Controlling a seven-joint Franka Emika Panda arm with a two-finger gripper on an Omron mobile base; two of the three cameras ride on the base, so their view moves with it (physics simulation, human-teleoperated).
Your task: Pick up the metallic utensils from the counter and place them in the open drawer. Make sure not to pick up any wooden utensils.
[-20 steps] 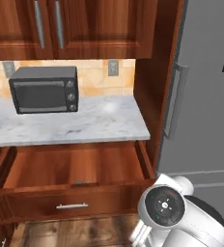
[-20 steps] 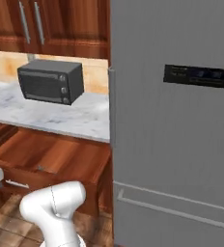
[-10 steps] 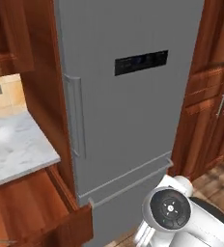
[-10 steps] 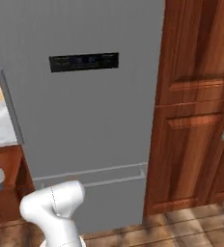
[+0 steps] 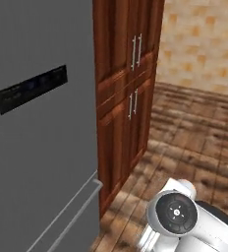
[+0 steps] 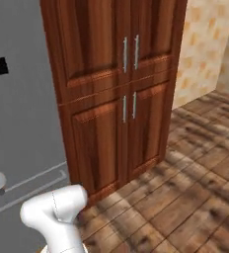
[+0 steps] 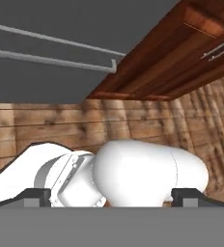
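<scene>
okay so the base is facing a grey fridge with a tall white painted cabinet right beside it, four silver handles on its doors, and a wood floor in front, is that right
Not quite. The tall cabinet is reddish-brown wood, not white painted; the right base view shows this plainly. The rest holds: it stands right beside the grey fridge, its doors carry four silver handles, and a wood floor lies in front.

Arm (image 5: pixel 182 221): glossy white rounded shells, smooth, no cables showing. Left base view: round joint cap (image 5: pixel 175 212) with dark grey face, concentric rings, small pale dot at centre, white collar round it; dark grey/black segment behind on the right side. Right base view: white elbow link (image 6: pixel 55 210) shaped like a bent tube with domed end, thin seam line across the shell. Hand view: two small dark grey finger tips (image 7: pixel 35 197), blocky, flat-topped, set well apart
</scene>
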